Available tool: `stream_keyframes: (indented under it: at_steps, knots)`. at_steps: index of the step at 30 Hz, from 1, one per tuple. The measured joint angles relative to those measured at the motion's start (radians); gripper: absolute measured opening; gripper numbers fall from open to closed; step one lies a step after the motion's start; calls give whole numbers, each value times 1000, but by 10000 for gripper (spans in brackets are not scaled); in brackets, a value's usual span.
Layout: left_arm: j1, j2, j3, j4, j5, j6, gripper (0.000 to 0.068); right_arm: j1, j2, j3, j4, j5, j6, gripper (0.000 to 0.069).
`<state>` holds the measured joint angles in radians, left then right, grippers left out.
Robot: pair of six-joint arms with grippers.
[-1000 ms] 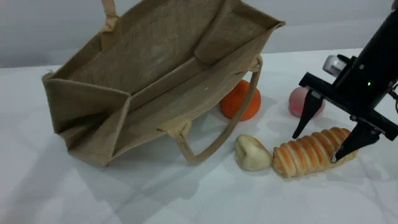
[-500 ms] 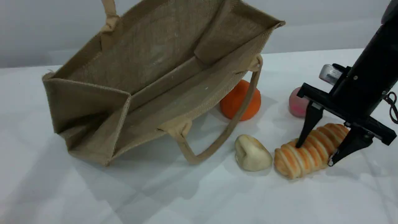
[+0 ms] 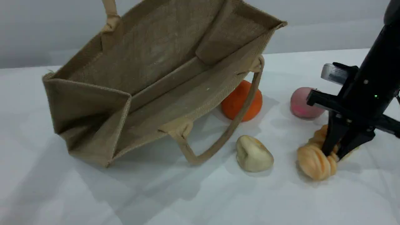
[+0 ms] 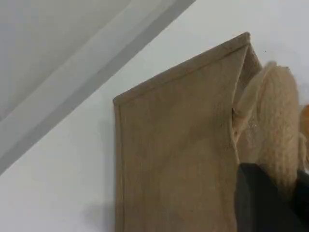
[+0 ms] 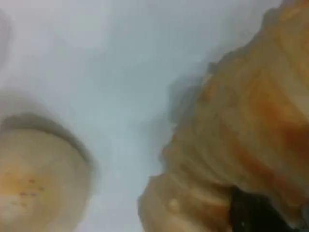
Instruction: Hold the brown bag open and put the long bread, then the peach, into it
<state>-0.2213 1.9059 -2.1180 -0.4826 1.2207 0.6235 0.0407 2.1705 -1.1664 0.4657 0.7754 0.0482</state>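
- Bread (image 3: 314, 161) lay on the bench (image 3: 187, 200) at the right side, pinched across its middle by the right gripper (image 3: 336, 153); the fingers stood close together and the loaf bulged out on both sides of them.
- Its long axis ran from near-left to far-right in the scene view, the fatter end sticking out toward the near-left and the other end mostly hidden behind the fingers.
- The right wrist view showed the squashed crust right against the lens, blurred, with the pale lump (image 5: 41, 179) off to the side.
- The bread looked as if it was resting on the bench, not lifted.
- The bag (image 3: 150, 62) stood tilted on the left, well apart from the bread, its mouth gaping toward the camera.
- The left gripper (image 4: 282, 203) was clenched on the bag's upper handle (image 4: 273, 111), which ran up out of the scene view; the lower handle (image 3: 225, 134) drooped onto the bench.
- The coming move likely turns on this: the bag's mouth lay to the left of the bread, with the lump and the orange ball (image 3: 240, 101) in between, so the loaf would need lifting over them.
- The peach (image 3: 301, 103) sat just behind the bread, close to the right arm and untouched.
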Motion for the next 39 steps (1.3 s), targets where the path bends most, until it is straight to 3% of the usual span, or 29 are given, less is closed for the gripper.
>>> stream_keyframes:
  at_steps: [16,22,31,39]
  knots:
    - [0,0,0,3,0,0,99,0,-312,4,4,38,-185,59]
    - [0,0,0,3,0,0,99,32,-484,75,96,-12,-281,60]
    - [0,0,0,3,1,0,99,102,-681,261,382,-97,-510,57]
    - [0,0,0,3,1,0,99,225,-682,365,782,-135,-810,57]
